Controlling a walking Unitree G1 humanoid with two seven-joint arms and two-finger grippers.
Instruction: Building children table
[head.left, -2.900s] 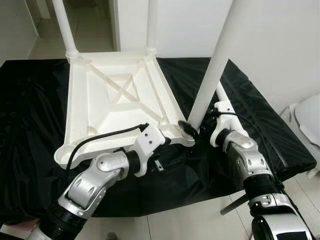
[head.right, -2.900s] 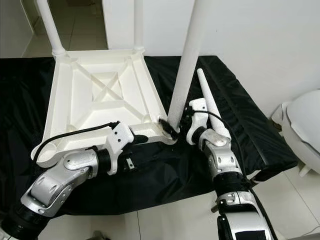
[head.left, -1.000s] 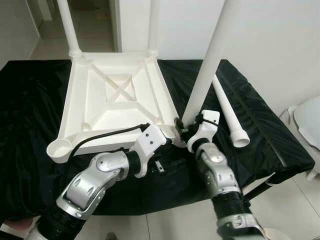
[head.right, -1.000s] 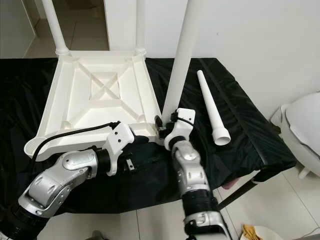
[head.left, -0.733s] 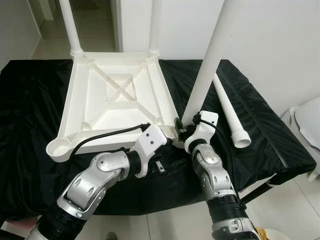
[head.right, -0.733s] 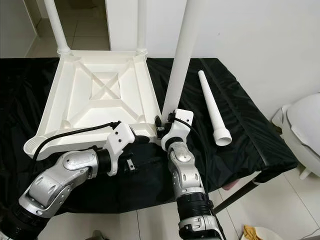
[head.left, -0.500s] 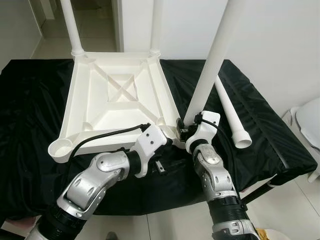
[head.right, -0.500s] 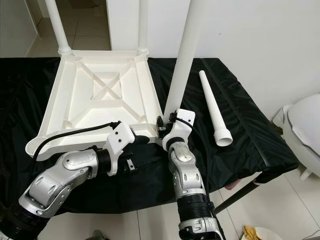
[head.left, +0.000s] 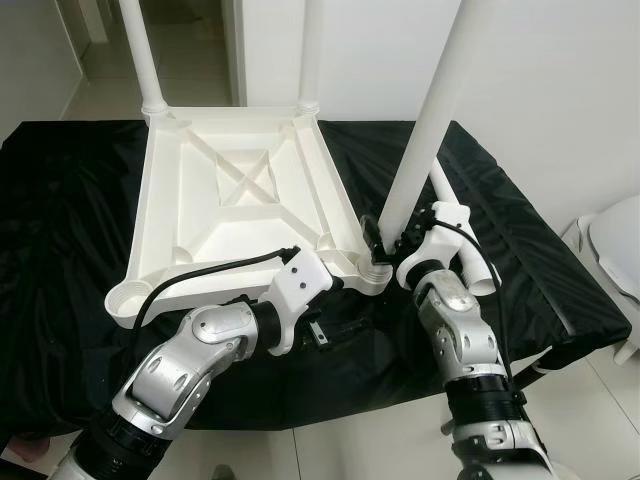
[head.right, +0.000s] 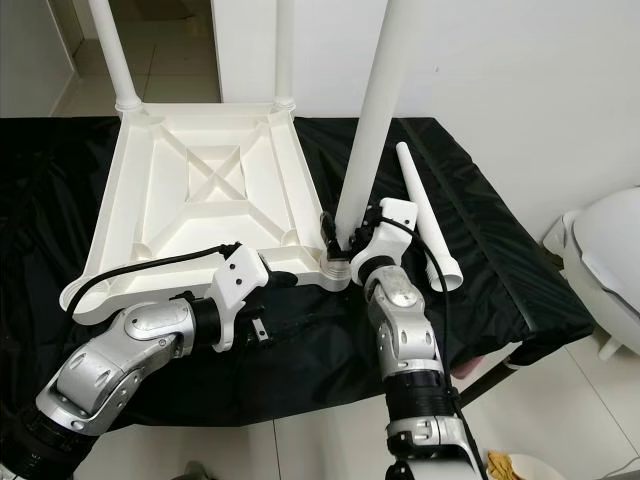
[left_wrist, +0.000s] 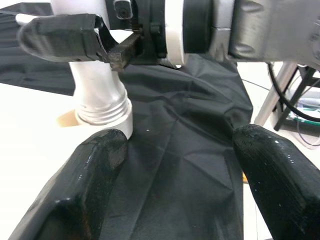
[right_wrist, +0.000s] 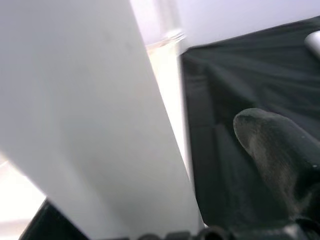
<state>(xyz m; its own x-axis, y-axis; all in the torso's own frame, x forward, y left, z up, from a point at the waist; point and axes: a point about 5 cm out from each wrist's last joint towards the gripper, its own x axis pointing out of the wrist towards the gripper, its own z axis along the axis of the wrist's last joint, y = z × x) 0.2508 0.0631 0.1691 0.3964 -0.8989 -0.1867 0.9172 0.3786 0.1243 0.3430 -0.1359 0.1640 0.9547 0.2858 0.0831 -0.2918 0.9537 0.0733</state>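
The right hand (head.left: 385, 243) is gripping the stiff, light-looking plastic leg (head.left: 425, 125) low by its socket; the left hand (left_wrist: 165, 165) is gaping empty beside the frame (head.left: 235, 200)

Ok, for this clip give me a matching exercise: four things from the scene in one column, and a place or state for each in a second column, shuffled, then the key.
Things
1. loose table leg
2. near-right table leg
3. upturned tabletop
4. left gripper

Places or states
A. standing upright in a corner socket, right gripper at its base
B. lying flat on the black cloth, underside up
C. lying on its side on the cloth, at the robot's right
D. fingers open, at the tabletop's near edge

Pairs: 1-C, 2-A, 3-B, 4-D
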